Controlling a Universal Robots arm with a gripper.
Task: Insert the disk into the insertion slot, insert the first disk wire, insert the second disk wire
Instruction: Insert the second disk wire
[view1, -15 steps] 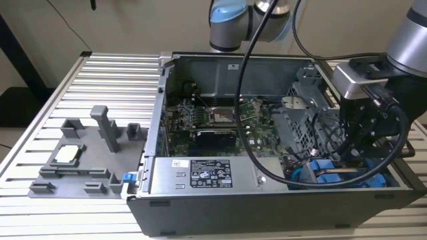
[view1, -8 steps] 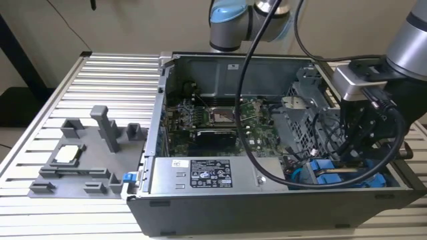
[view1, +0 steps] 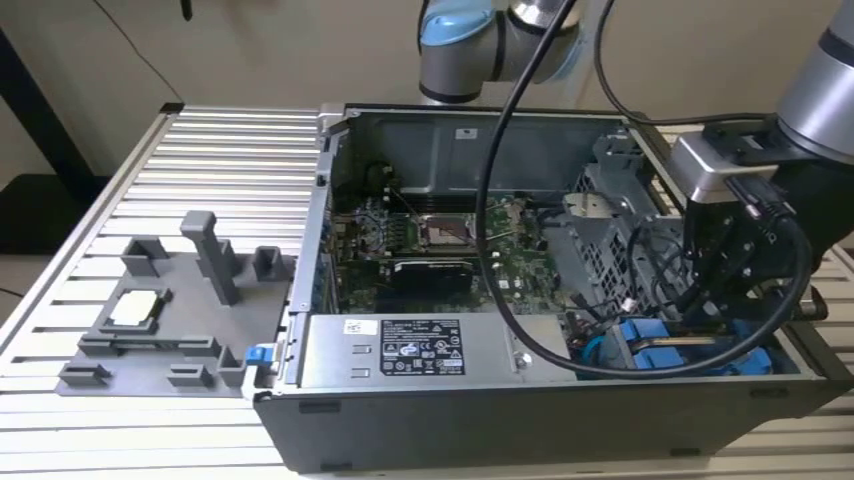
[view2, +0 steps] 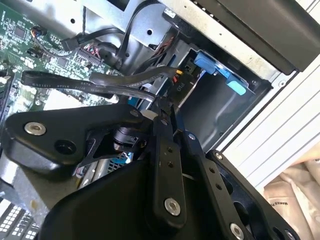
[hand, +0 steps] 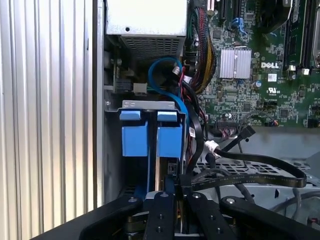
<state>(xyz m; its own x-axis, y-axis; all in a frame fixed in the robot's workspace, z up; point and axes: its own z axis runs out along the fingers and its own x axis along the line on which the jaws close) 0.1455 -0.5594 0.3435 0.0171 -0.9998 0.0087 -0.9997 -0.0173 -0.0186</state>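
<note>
The gripper (hand: 172, 200) hung low over the disk (hand: 167, 140) seated in the insertion slot (hand: 148, 104), jaws pinching a black wire (view2: 125, 82), apparently mid-plugging.

Disk (hand: 168, 142) mostly hidden in cage

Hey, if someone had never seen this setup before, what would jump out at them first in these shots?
Probably the open black computer case on the ribbed metal table, its green motherboard bare. Next, the two bright blue drive carriers side by side in the grey drive cage at the case's corner on the exterior view's right. The black pincer hangs right over them, among loose black cables.
</note>
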